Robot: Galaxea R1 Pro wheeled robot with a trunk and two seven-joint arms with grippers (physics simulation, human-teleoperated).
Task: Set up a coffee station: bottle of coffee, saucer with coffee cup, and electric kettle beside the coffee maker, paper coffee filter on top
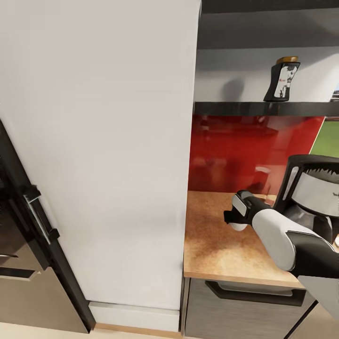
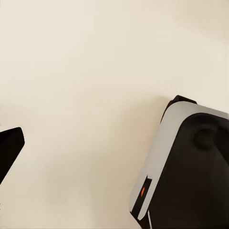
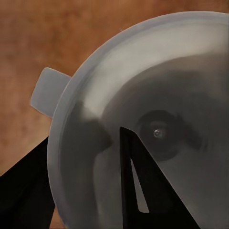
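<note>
A white coffee cup (image 3: 157,81) with a small handle is seen from above in the right wrist view. My right gripper (image 3: 85,136) straddles its rim, one dark finger (image 3: 138,181) inside and the other outside, still open around the wall. In the head view that gripper (image 1: 232,217) hangs over the left part of the tan kitchen countertop (image 1: 216,254), left of the black-and-white coffee maker (image 1: 313,193). The bottle of coffee (image 1: 284,80), gold-capped, stands on the black kitchen shelf (image 1: 245,108). One dark left finger (image 2: 9,150) shows at the edge over pale floor.
A tall white cabinet (image 1: 103,155) borders the counter on the left, with a dark oven front (image 1: 23,249) beyond it. A red backsplash (image 1: 235,150) runs behind the counter. A grey drawer front (image 1: 245,306) sits under the worktop.
</note>
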